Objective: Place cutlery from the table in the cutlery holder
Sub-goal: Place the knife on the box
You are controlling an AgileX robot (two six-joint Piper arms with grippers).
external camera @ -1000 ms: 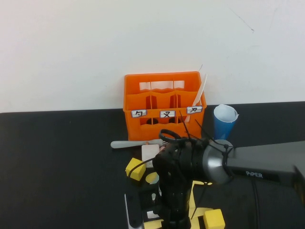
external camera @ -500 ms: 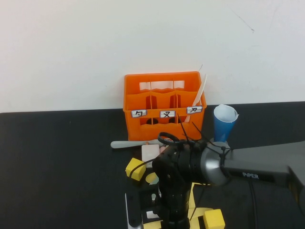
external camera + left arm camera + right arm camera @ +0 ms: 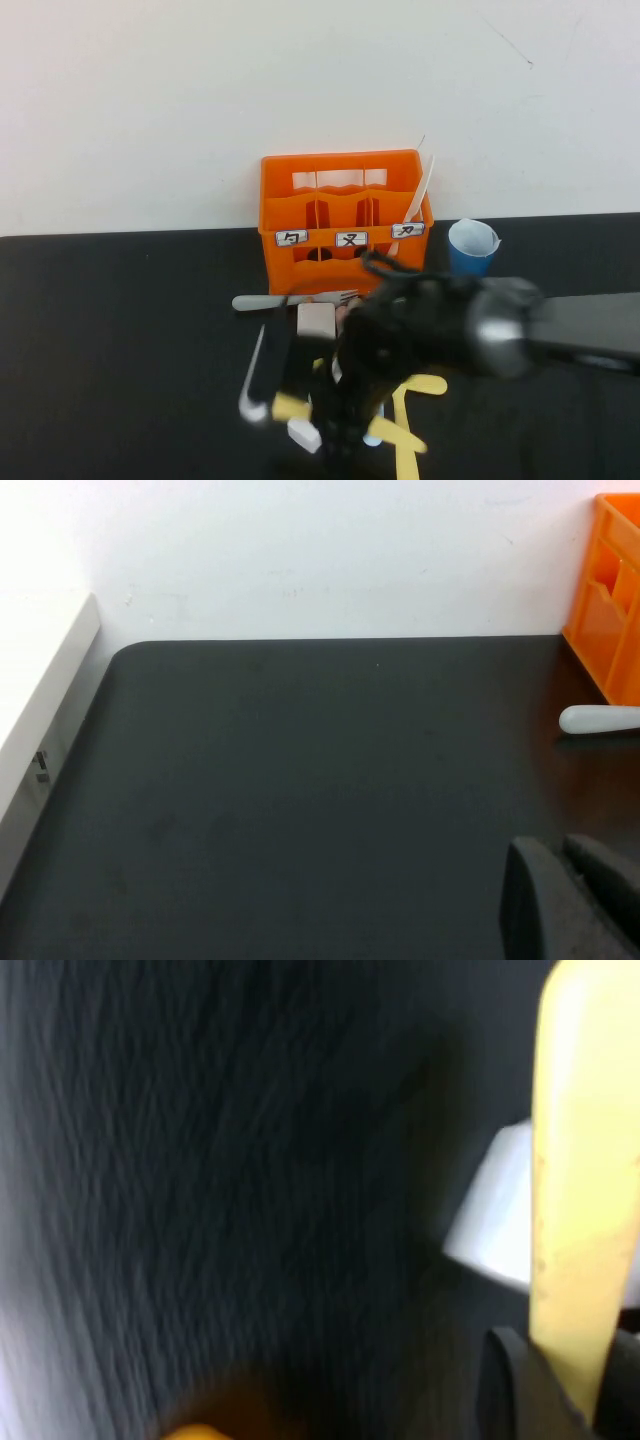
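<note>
The orange cutlery holder (image 3: 345,222) stands at the back of the black table (image 3: 120,350), with one white piece of cutlery (image 3: 426,185) leaning in its right compartment. A pale grey-white piece (image 3: 262,301) lies just in front of the holder and shows in the left wrist view as a white handle (image 3: 600,718). My right gripper (image 3: 570,1360) is shut on a yellow piece of cutlery (image 3: 580,1190), low over the table in front of the holder, and its arm (image 3: 430,335) is blurred. More yellow cutlery (image 3: 405,440) lies beside it. My left gripper (image 3: 555,852) is shut and empty, to the left of the holder (image 3: 612,610).
A blue cup (image 3: 470,252) stands right of the holder. A beige block (image 3: 316,320) and a small white cube (image 3: 304,436) lie around the right gripper. The white wall rises directly behind the holder.
The right gripper has closed on the yellow piece and the arm has swung, blurring. The gripper's own shiny edge has shifted with the arm. The yellow cubes seen earlier no longer show.
</note>
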